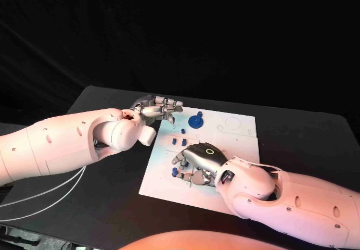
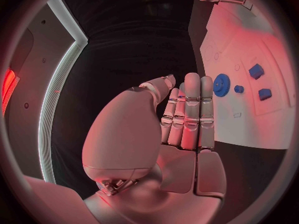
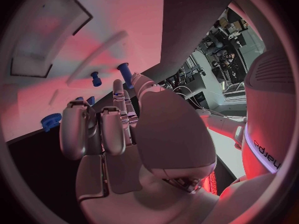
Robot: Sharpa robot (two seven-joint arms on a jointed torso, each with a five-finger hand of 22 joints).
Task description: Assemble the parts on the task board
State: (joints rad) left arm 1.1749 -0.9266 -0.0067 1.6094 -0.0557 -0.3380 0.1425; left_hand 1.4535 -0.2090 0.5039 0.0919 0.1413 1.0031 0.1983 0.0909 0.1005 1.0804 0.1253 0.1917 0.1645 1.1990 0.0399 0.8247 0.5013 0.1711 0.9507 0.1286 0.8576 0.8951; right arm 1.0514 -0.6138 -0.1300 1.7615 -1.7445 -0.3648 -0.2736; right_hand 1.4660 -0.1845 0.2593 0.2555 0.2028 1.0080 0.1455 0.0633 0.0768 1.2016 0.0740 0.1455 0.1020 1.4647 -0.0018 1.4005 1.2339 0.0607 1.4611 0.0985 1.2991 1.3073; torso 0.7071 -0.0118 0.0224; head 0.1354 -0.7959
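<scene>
The white task board [image 1: 229, 136] lies in the middle of the black table. A blue gear [image 1: 195, 122] sits near its far left corner, and the left wrist view shows the gear [image 2: 221, 84] too. Two small blue pegs [image 1: 178, 141] stand nearer. My left hand [image 1: 157, 109] hovers at the board's far left corner with its fingers [image 2: 190, 109] straight and nothing in them. My right hand [image 1: 198, 164] is raised over the board's near left part, fingers [image 3: 99, 129] curled down. A small blue part [image 1: 174, 171] sits at their tips; whether it is held is hidden.
Two blue blocks [image 2: 260, 82] and a small blue knob [image 2: 239, 89] lie on the board nearer than the gear. The pegs [image 3: 124, 73] stand just past my right hand's fingertips. Round outlines [image 1: 234, 123] mark the board's far right part. Black table [image 1: 307, 135] surrounds the board.
</scene>
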